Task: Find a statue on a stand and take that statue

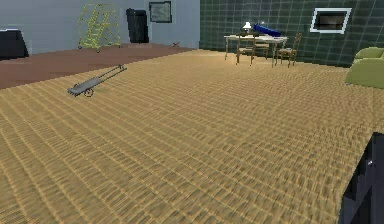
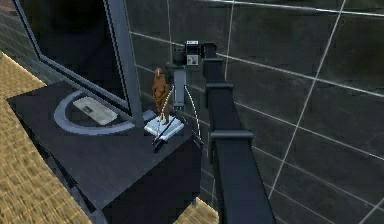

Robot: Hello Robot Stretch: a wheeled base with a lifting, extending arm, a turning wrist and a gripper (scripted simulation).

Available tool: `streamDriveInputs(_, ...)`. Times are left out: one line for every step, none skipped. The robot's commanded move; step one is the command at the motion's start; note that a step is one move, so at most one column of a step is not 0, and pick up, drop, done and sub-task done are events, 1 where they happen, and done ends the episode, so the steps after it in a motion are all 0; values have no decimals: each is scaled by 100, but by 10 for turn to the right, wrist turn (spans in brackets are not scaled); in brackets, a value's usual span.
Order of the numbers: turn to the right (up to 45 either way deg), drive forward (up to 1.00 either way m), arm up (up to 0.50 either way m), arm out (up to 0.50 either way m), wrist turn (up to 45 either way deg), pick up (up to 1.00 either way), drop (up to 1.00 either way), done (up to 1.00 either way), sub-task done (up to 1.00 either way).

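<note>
The arm, a dark square bar with flat matte faces, rises from the arm side view's bottom edge toward a wall of large dark glossy tiles with pale joints. At its far end stand 2 small white squares with black marks. Below them hangs the hand, a dark boxy body with 2 thin fingers pointing down at the counter.

The counter is a low black block with smooth sides and sharp corners, standing on tan woven carpet. The statue, a slim upright orange-brown figure on a flat white base, stands at the counter's back corner, just beside the fingers. Whether they touch it cannot be told. How far the hand is open cannot be told, nor whether it holds anything. Next to the statue, a big flat screen with a grey frame rests on a curved grey foot.

In the forward view the ribbed carpet spreads wide, and a grey long-handled tool lies on it. Far off stand wooden chairs, a yellow wire rack and a rounded green seat.
</note>
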Motion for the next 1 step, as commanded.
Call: streamDriveInputs(0,0,0,0,450,0,0,0,0)
